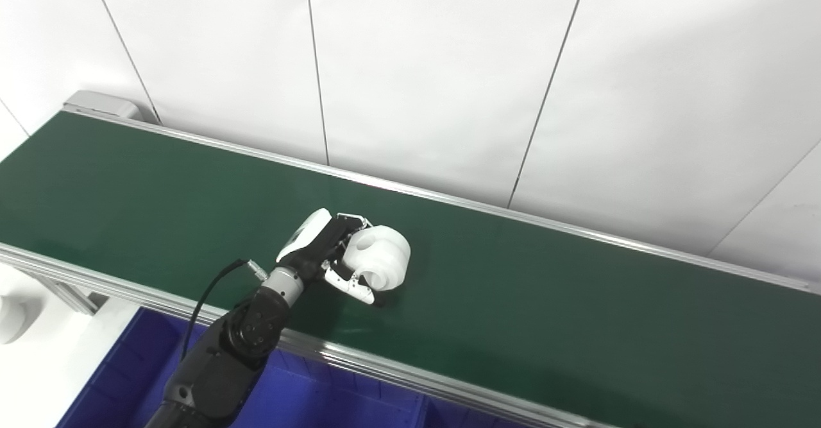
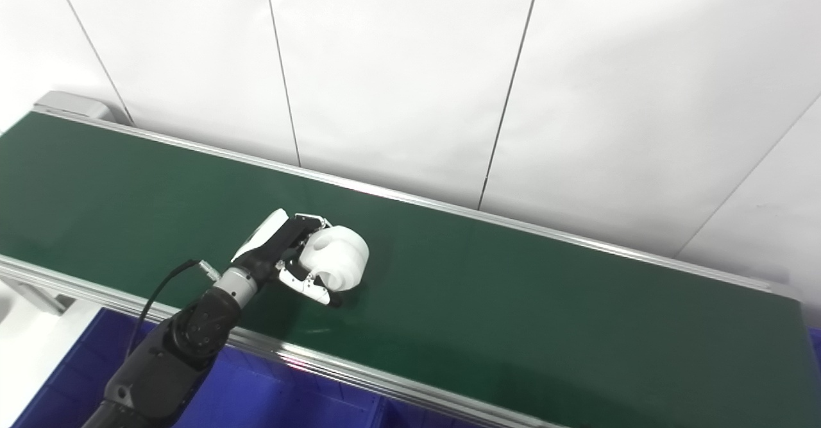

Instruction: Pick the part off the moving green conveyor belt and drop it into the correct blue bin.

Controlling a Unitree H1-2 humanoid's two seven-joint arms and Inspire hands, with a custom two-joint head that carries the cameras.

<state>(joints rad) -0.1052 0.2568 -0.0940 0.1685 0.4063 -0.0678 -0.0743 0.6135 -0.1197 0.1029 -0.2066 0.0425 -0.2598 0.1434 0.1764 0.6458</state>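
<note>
A white round plastic part [image 1: 380, 256] with a hole in it sits on the green conveyor belt [image 1: 545, 299], near the middle. My left hand [image 1: 327, 248] reaches over the belt's near rail and has its fingers and thumb wrapped around the part's left side; it also shows in the right eye view [image 2: 285, 251] with the part [image 2: 338, 256]. The part still seems to touch the belt. My right hand is not in view.
Blue bins [image 1: 128, 376] stand below the belt's near aluminium rail [image 1: 397, 367], with dividers between them. A white panelled wall rises right behind the belt's far rail. The belt's end roller housing [image 1: 102, 104] is at the far left.
</note>
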